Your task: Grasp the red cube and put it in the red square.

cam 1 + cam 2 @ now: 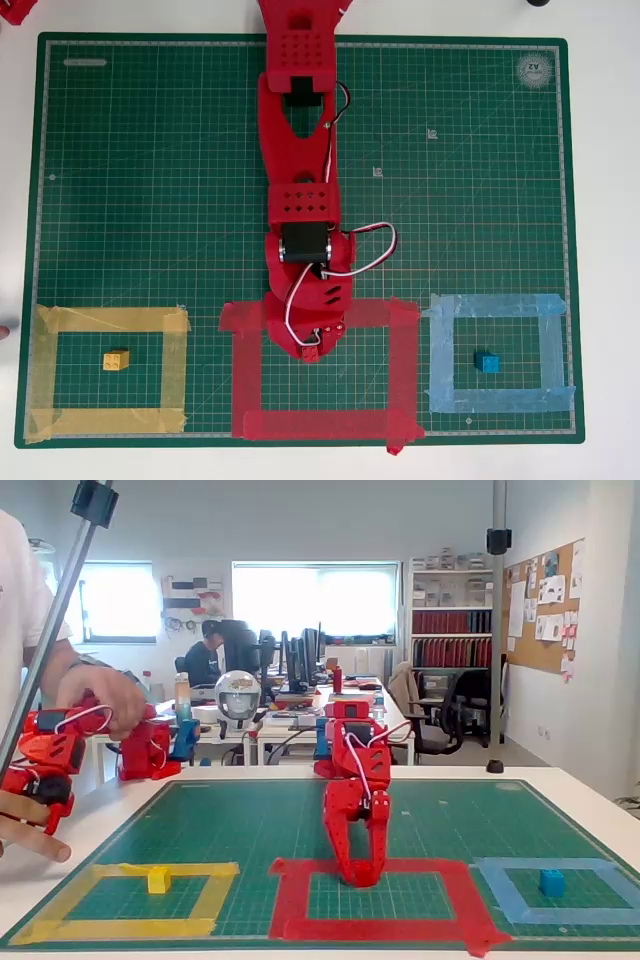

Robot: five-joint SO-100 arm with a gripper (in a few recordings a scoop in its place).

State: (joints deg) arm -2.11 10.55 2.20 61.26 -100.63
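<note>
We think the red cube (362, 877) sits between the tips of the tool (361, 875), low at the 12 o'clock edge of the red square (322, 425), inside the frame; it merges w/ the red fingers, so we cannot tell if the tool is clamped on it or slack. Probably the arm reaches down here to set it in its colour-matched frame. At 9 o'clock the yellow cube (116, 360) lies in the yellow frame (108, 421), at 3 o'clock the blue cube (487, 363) in the light-blue frame (500, 400). The green mat (150, 180) on the bench has a round logo at the top right corner, approx. "ZV".
</note>
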